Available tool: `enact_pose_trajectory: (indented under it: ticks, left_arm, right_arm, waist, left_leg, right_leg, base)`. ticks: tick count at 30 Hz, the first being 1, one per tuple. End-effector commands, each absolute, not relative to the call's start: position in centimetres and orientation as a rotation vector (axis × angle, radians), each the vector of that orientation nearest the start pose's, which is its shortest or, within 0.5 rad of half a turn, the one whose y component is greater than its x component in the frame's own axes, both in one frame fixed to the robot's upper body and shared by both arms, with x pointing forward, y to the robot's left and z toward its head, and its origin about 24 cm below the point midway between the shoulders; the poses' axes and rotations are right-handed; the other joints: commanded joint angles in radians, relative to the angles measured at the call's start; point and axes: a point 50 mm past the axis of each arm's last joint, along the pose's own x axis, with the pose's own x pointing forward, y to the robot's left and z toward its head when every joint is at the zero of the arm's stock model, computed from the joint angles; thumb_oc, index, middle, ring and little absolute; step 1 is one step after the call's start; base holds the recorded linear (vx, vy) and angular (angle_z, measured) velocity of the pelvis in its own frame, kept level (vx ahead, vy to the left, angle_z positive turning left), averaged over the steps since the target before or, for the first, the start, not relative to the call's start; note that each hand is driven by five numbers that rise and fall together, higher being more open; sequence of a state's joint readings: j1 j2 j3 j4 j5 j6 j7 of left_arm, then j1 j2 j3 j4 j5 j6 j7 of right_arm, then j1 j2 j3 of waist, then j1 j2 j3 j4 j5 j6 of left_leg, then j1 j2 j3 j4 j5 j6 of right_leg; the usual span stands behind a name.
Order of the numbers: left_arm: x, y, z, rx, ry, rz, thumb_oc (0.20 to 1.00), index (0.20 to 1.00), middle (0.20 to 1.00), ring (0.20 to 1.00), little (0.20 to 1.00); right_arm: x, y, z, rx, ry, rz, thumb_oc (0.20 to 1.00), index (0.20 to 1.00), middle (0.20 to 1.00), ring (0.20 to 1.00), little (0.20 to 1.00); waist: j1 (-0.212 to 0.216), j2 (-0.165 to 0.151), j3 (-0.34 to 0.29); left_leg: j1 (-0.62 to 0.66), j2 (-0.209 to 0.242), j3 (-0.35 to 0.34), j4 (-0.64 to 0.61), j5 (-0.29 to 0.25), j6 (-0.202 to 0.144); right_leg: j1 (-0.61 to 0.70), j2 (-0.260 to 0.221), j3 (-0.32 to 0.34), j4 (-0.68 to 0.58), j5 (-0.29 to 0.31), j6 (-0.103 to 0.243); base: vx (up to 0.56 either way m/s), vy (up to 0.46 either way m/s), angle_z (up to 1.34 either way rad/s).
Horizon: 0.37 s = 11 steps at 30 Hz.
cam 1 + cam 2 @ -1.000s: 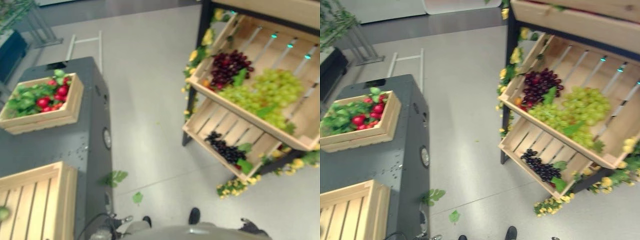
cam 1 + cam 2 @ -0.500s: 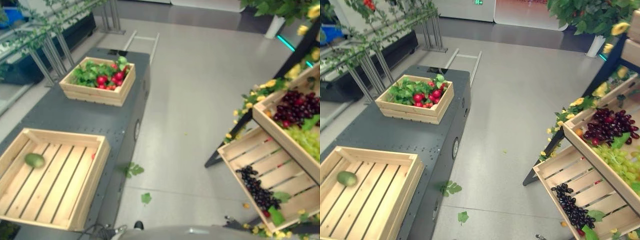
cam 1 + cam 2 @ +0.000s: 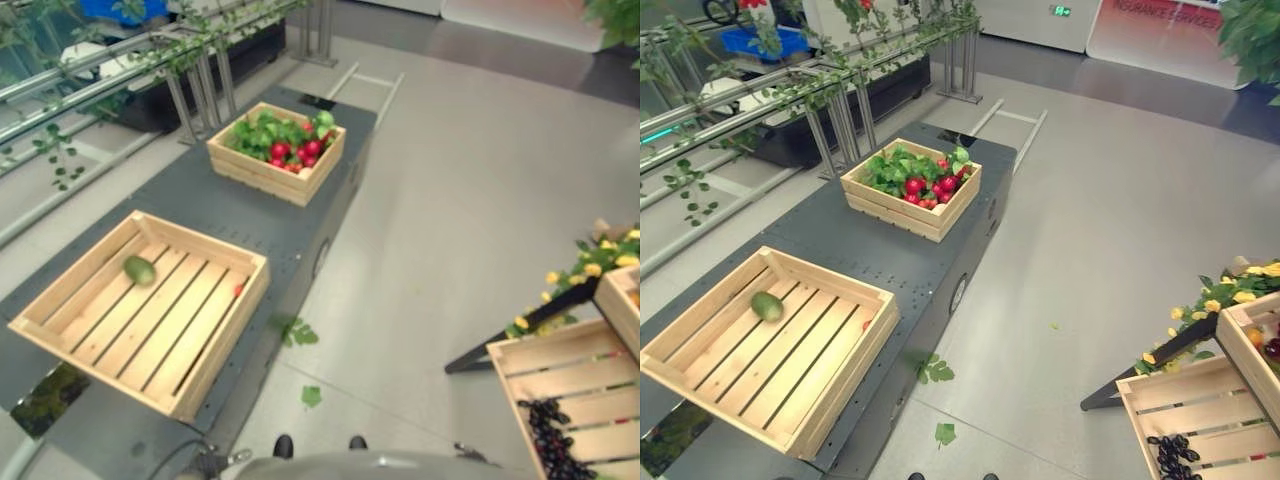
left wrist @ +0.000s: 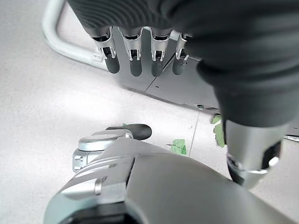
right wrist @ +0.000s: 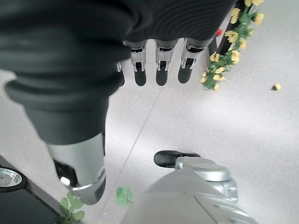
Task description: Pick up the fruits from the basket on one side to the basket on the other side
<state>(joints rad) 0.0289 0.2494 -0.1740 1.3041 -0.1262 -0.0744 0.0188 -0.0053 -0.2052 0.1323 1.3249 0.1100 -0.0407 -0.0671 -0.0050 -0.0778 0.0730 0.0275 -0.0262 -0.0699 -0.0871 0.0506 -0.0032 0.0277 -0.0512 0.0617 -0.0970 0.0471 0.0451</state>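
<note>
One green fruit (image 3: 139, 269) sits in near crate (image 3: 60, 321); far crate (image 3: 268, 175) full. Left hand (image 4: 140, 58) & right hand (image 5: 159, 65) hang slack-fingered, empty.

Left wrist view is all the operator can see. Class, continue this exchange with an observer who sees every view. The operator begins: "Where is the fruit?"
Observer: The far crate on the grey table holds red fruit among green leaves.
Operator: And the near crate?
Observer: The near crate holds one green fruit, lying on its slats near the far left wall.
Operator: Is the right hand carrying anything?
Observer: No. The right hand hangs open and empty over the floor.
</note>
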Motion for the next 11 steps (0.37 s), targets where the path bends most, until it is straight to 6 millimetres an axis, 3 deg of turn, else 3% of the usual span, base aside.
enact_pose_trajectory:
  ticks: [1, 11]
  left_arm:
    - [8.6, 21.8, -16.6, 0.103, 1.213, 0.122, 1.000, 1.000, 1.000, 1.000, 1.000]
    - [7.3, 21.0, -17.1, 0.005, 1.259, 0.168, 1.000, 1.000, 1.000, 1.000, 1.000]
  right_arm:
    - [7.5, -24.7, -16.2, -0.256, 1.264, -0.170, 1.000, 1.000, 1.000, 1.000, 1.000]
    - [6.2, -24.9, -16.4, -0.248, 1.311, -0.185, 1.000, 1.000, 1.000, 1.000, 1.000]
  waist:
    - [0.019, 0.026, -0.017]
    - [0.016, 0.040, -0.018]
  left_leg:
    - [-0.013, -0.021, -0.039, 0.046, -0.076, -0.003]
    - [0.013, 0.003, -0.046, 0.083, -0.093, -0.026]
  right_leg:
    - [0.016, 0.003, -0.040, 0.025, -0.070, 0.060]
    - [0.059, 0.027, -0.060, 0.012, -0.085, 0.029]
  base:
    - [0.02, -0.123, -0.04]
    - [0.02, -0.097, 0.01]
